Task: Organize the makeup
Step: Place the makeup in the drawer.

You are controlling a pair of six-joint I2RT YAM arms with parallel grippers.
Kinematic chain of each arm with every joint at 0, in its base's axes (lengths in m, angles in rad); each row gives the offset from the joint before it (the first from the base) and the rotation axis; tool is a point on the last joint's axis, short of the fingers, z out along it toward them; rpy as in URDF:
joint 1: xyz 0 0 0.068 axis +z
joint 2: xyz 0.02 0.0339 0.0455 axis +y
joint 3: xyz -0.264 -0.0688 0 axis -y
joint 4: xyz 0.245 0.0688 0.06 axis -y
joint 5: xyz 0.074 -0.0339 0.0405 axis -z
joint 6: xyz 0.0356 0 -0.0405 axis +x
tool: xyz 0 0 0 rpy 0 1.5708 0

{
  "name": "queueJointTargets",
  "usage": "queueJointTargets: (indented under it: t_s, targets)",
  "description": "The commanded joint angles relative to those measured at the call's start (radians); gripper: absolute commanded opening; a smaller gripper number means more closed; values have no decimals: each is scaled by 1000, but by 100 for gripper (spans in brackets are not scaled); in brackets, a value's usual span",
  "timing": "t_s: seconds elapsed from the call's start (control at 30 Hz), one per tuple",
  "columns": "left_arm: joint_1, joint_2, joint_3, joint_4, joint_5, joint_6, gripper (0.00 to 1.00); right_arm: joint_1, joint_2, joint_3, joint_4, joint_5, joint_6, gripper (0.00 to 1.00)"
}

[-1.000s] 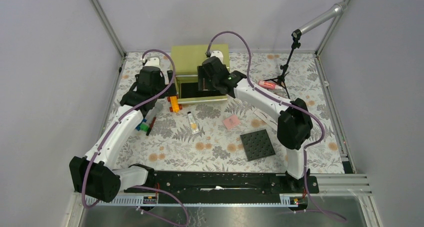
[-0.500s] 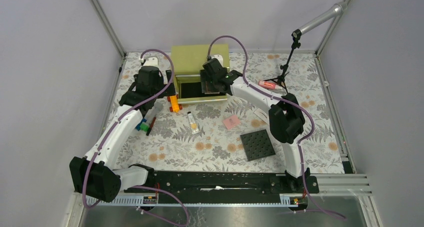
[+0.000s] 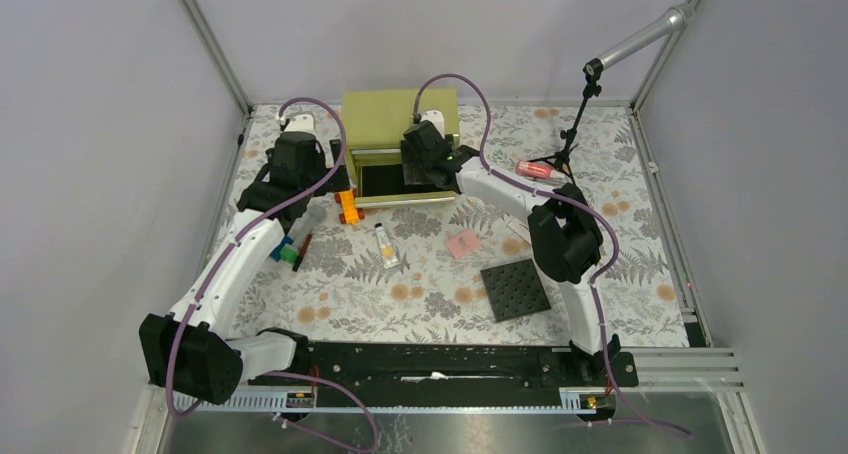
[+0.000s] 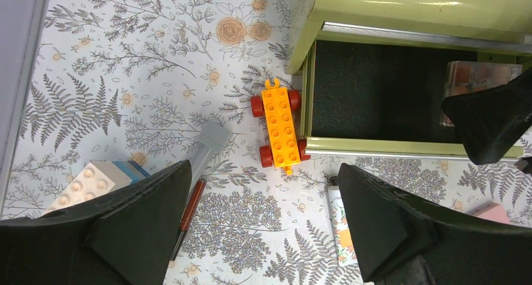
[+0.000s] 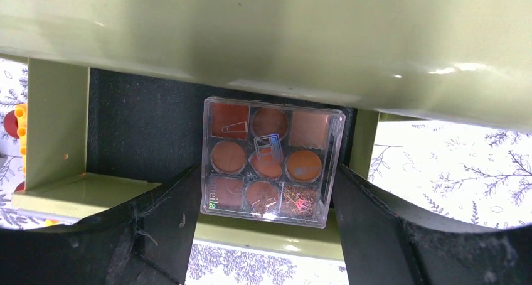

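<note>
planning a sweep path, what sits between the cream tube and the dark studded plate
The pink square compact lies between the cream tube and the dark studded plate, touching neither; the top view shows it.

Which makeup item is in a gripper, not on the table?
The clear eyeshadow palette, held by the right gripper; the cream tube and pink compact lie on the table.

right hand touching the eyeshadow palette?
Touching. Right wrist view: right hand fingers press both sides of the eyeshadow palette, no gap.
</note>
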Motion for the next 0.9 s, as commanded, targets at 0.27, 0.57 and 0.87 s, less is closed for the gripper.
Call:
queueJointTargets:
  t_s: [0.27,0.57,0.87]
  targets:
    - [11,-14,0,41,22,10,99,-10,46,-29,86,37,-9,46]
    - [15,-19,-1,41,25,12,99,-11,47,-64,71,31,-7,52]
    - [18,-19,0,41,35,13,99,-9,-7,-106,34,-38,38,63]
